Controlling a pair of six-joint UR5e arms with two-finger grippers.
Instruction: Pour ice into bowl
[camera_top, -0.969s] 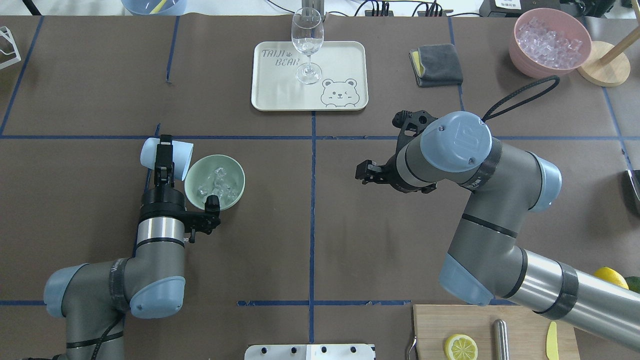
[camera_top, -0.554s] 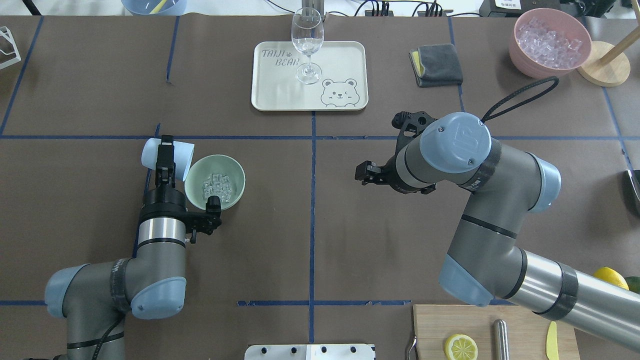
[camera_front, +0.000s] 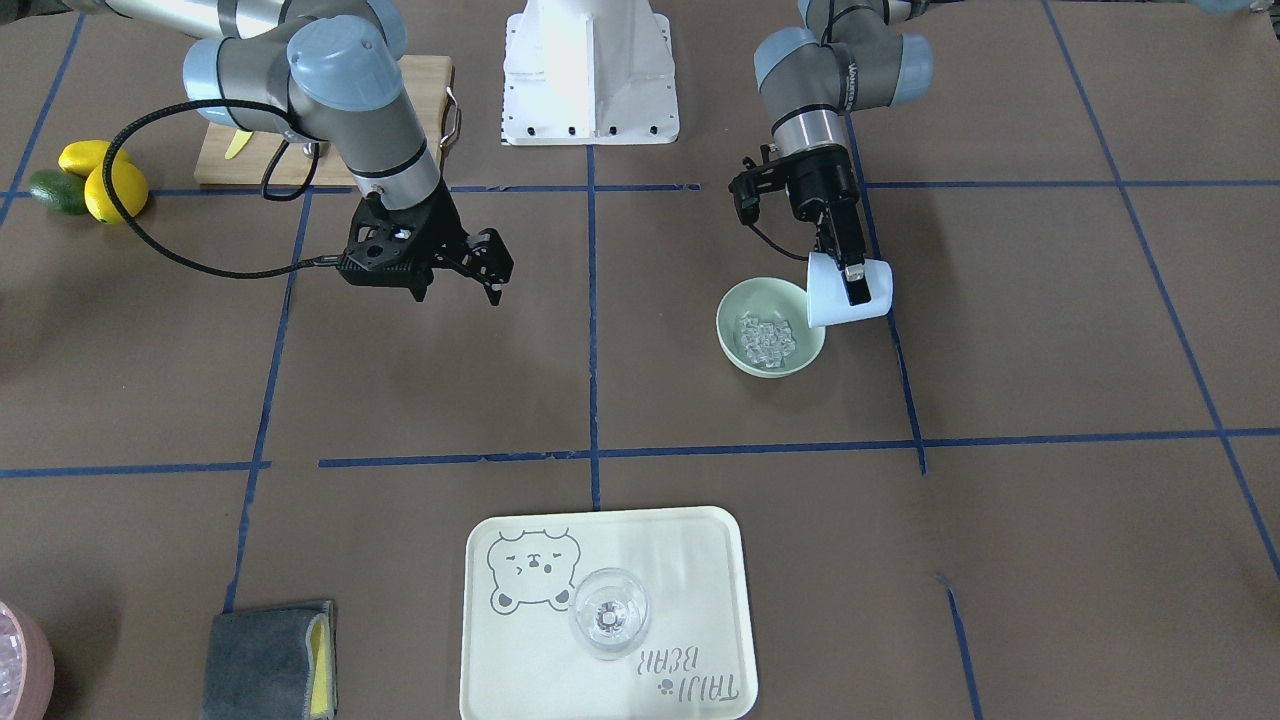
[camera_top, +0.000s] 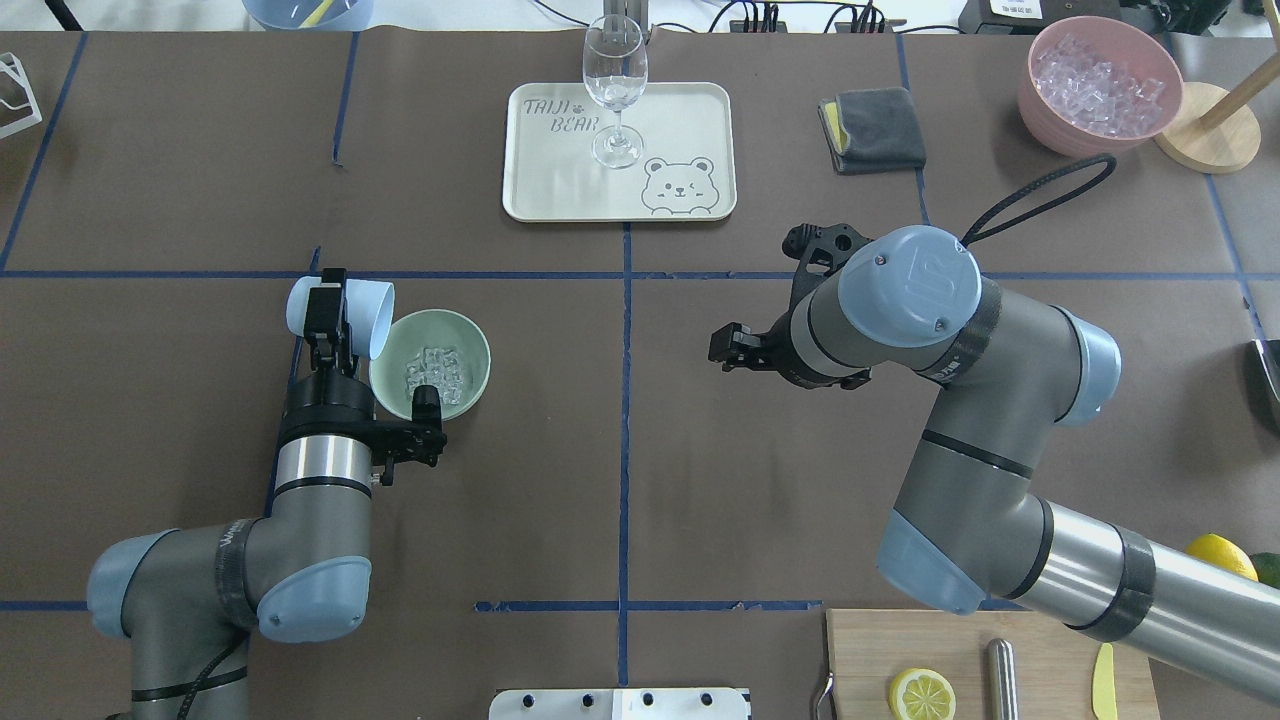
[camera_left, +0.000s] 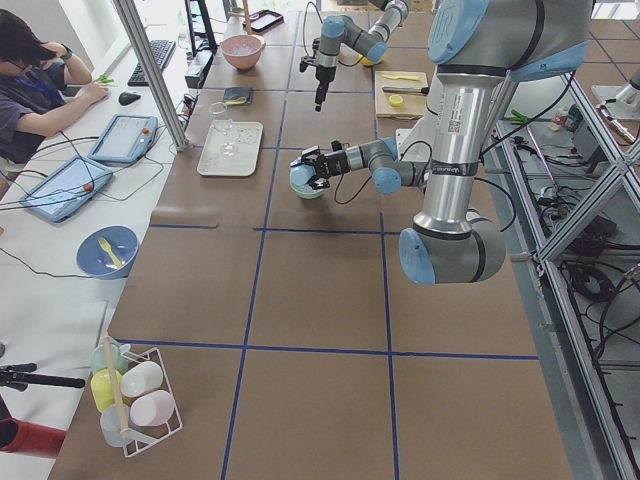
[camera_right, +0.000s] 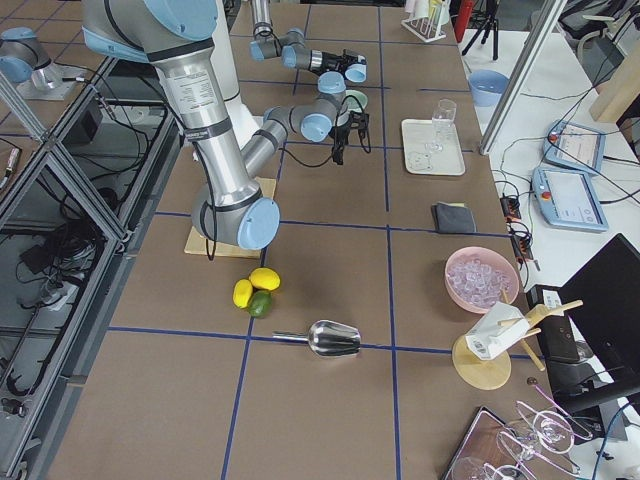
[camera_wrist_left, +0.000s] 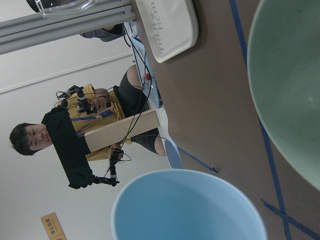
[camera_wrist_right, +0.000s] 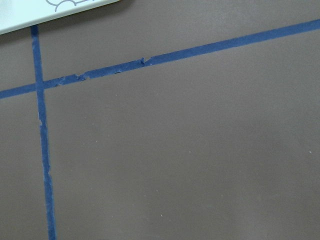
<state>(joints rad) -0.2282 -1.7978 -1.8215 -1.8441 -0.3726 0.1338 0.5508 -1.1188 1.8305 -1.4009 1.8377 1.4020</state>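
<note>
The pale mint-green bowl stands left of the table's middle, with a small heap of clear ice cubes inside it. My left gripper is shut on a light blue cup. The cup lies tipped on its side, with its mouth at the bowl's left rim. In the front-facing view the cup hangs over the bowl's edge, and the ice lies in the bowl. In the left wrist view the cup's inside looks empty. My right gripper is open and empty, hovering right of centre.
A cream tray with a wine glass stands at the far middle. A grey cloth and a pink bowl of ice are at the far right. A cutting board with a lemon slice is at the near right.
The ice, blurred and tumbling in the bowl one second ago, now lies still. The cup has shifted slightly toward the bowl. The right arm has barely moved.
</note>
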